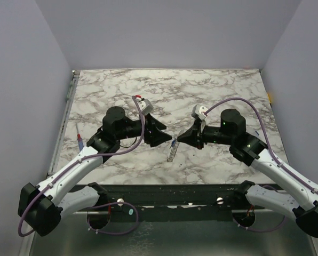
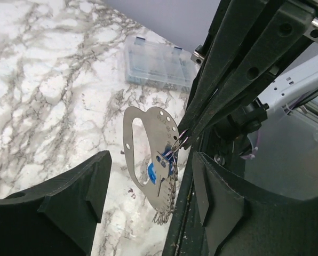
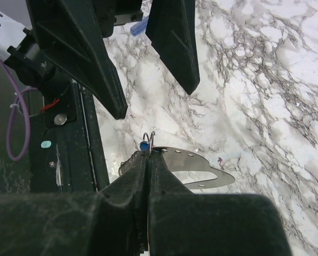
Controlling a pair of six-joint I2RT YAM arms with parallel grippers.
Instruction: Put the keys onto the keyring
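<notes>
Keyring bunch hanging between the two arms

Top view: left gripper [image 1: 165, 137] and right gripper [image 1: 179, 138] meet tip to tip over the marble table [image 1: 121, 85]. Left wrist: left jaws are spread wide and empty, and the right one pinches the keyring [image 2: 179, 143], with the blue-headed key [image 2: 152, 174], flat plate [image 2: 148, 133] and beaded chain [image 2: 167, 205] dangling. Right wrist: thin wire pokes past closed tips. Looks light, slick and floppy, so I'd grab the stiff plate.

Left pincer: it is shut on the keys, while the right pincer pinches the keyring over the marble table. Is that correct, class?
No. The left pincer is open, its fingers spread and gripping nothing, as the left wrist view shows. The right pincer does pinch the keyring, with the keys dangling, over the marble table.
</notes>
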